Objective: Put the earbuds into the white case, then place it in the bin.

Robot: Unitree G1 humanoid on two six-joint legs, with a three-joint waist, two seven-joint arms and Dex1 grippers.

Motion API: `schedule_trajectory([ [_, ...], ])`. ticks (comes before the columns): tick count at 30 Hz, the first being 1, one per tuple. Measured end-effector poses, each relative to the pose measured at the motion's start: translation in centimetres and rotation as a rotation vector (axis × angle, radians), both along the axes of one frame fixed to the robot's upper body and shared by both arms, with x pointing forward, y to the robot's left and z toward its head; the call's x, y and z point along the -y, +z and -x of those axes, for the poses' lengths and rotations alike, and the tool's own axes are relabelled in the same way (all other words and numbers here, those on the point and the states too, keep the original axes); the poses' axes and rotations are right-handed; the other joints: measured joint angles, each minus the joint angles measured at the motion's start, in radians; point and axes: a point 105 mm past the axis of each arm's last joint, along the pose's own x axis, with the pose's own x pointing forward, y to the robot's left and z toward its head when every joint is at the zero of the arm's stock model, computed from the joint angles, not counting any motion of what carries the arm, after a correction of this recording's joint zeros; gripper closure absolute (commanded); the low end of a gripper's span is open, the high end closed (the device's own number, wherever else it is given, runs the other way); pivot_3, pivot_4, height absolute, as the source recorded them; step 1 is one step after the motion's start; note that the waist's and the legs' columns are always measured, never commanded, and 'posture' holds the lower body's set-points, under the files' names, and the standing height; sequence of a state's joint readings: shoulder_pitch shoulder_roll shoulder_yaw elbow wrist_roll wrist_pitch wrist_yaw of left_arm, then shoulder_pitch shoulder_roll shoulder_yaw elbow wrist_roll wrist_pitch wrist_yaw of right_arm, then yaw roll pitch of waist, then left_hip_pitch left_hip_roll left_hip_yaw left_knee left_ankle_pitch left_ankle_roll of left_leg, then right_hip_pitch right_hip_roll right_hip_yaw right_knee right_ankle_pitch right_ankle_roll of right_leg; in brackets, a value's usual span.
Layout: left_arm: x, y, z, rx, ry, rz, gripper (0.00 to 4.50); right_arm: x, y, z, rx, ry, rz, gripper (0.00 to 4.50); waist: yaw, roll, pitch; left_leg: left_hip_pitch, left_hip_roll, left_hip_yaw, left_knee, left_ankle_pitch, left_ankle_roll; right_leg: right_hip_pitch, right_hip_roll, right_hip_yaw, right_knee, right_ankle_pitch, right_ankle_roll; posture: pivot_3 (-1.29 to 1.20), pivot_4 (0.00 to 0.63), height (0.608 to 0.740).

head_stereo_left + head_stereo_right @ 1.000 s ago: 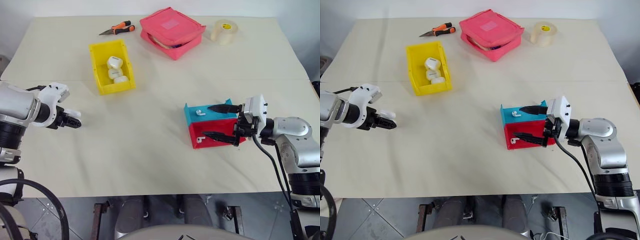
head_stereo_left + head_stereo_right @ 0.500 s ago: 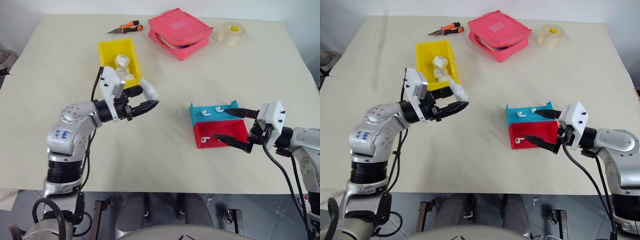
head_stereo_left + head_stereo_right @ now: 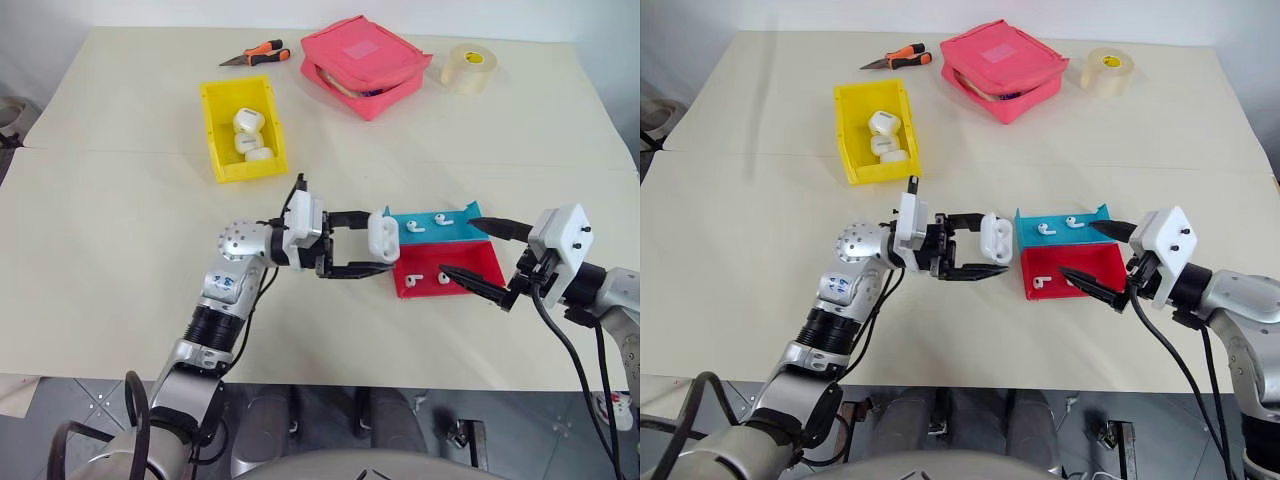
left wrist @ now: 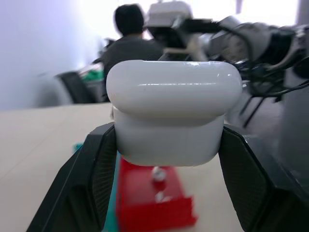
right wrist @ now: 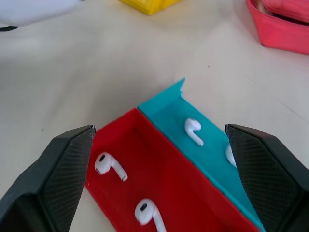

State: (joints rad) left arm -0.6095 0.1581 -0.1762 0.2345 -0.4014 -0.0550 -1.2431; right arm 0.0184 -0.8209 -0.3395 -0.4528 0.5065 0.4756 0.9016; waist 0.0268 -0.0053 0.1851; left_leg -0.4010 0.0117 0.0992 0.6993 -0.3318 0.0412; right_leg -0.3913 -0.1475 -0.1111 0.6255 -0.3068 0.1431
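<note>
Cream-coloured and uncluttered, the surface [image 3: 120, 250] carried the scene as the white case [image 3: 383, 238] hung clamped, lid open, in the left end effector [image 3: 372, 243], level and just short of the blue tray [image 3: 450, 228] and red tray [image 3: 480, 266]. Four earbuds [image 3: 413, 226] lay loose in those trays, two in each, directly ahead of the case. Beyond them the right end effector [image 3: 470, 250] waited with its fingers spread wide and empty, straddling the trays' far side. A second earlier the left arm had been out at the surface's left edge; half a second earlier it was beside the yellow bin [image 3: 243, 130], and it had since swung across to the trays. That sweep likely brought the case within reach for loading, and the lid looked open. Three more white cases sat in the bin behind the left arm, with a pink pouch [image 3: 365, 62], tape roll [image 3: 467, 65] and pliers [image 3: 252, 53] farther off.
</note>
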Motion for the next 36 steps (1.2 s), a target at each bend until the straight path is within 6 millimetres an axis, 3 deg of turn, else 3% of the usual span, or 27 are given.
schedule_trajectory([
  [6, 0.2, -1.3, 2.0, -0.063, -0.068, -0.045, 1.72, 0.4, 0.3, 1.1, 0.002, -0.033, 0.033, 0.0, -0.001, 0.001, -0.001, 0.0, 0.0, -0.001, 0.0, 0.0, 0.0, 0.0, 0.0, 0.0, 0.0, 0.0, 0.0, 0.0, 0.15, 0.74],
  [11, 0.7, -3.2, 1.9, -0.121, 0.007, -0.109, 1.72, 0.1, 0.3, 1.5, 0.005, -0.03, 0.036, 0.0, 0.001, 0.001, -0.001, 0.0, -0.001, -0.003, 0.0, 0.0, 0.001, 0.001, -0.001, 0.0, 0.0, 0.0, 0.0, 0.0, 0.15, 0.74],
  [18, 0.4, -3.4, 1.2, -0.095, 0.11, -0.117, 1.72, 0.3, 0.6, 1.0, 0.019, -0.056, 0.046, 0.0, -0.001, 0.001, -0.001, 0.0, -0.001, -0.003, 0.0, 0.001, 0.001, 0.001, -0.001, -0.001, -0.001, 0.0, 0.0, 0.0, 0.15, 0.74],
  [30, -0.9, -4.7, 1.5, -0.094, 0.124, -0.139, 1.72, 0.5, -1.8, 1.0, -0.15, -0.026, 0.376, 0.0, -0.001, 0.002, -0.001, 0.0, -0.001, -0.004, 0.0, 0.001, 0.001, 0.002, -0.002, -0.002, -0.002, 0.0, 0.0, 0.0, 0.15, 0.74],
  [33, -0.9, -4.8, 1.6, -0.093, 0.117, -0.137, 1.72, 0.2, -1.9, 0.7, -0.153, -0.024, 0.399, 0.56, -0.001, 0.002, -0.001, 0.0, -0.001, -0.004, 0.001, 0.001, 0.001, 0.002, -0.001, -0.002, -0.002, 0.0, 0.0, 0.0, 0.15, 0.74],
  [36, -0.8, -5.0, 1.8, -0.102, 0.117, -0.13, 1.72, -0.1, -2.5, 0.5, -0.168, -0.026, 0.415, 1.53, 0.0, 0.002, -0.001, 0.0, -0.001, -0.005, 0.001, 0.001, 0.001, 0.003, -0.002, -0.003, -0.002, 0.0, 0.0, 0.0, 0.15, 0.74],
])
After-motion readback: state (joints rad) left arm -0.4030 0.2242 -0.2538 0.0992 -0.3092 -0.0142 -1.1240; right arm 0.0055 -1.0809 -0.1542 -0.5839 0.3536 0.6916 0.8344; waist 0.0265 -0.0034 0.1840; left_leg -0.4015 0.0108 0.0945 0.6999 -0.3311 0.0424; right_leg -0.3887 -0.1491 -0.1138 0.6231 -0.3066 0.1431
